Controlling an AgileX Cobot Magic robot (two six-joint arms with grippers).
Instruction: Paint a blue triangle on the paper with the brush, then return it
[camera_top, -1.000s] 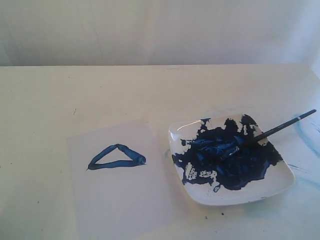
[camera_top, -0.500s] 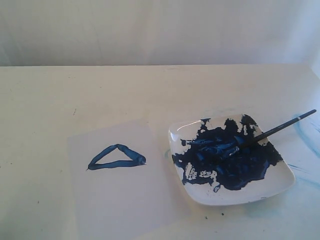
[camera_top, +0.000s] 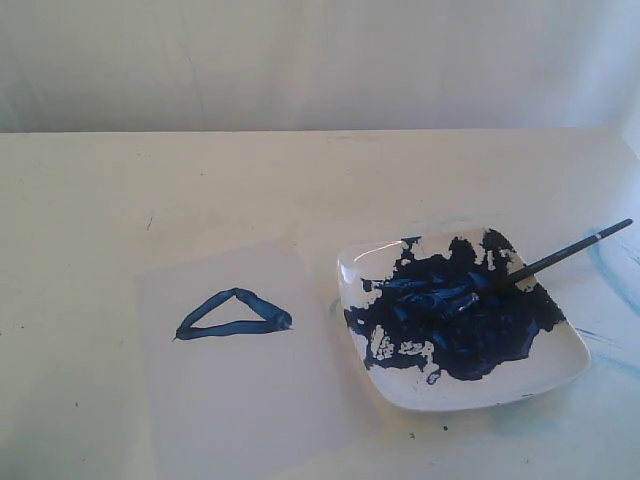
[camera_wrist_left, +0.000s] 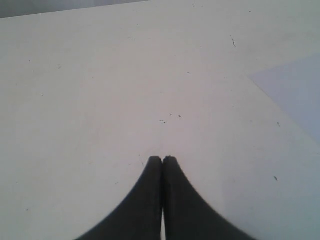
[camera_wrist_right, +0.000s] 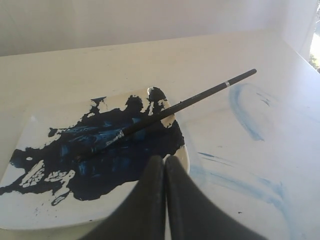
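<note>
Nothing's budged lately: brush (camera_top: 560, 254) rests on the plate (camera_top: 352, 275), tip in paint, and the blue triangle (camera_top: 230, 328) sits on the paper (camera_top: 240, 400). My right hand (camera_wrist_right: 164, 160) and left hand (camera_wrist_left: 162, 160) are closed, empty. Done, I reckon.

A cream desk (camera_top: 300, 180), flecked with small dark specks, meets a plain white wall (camera_top: 300, 60) under soft light.

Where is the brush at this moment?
In the exterior view the brush lies on the right, its tip in the blue paint on the white plate, its handle over the plate's far right rim.
</note>
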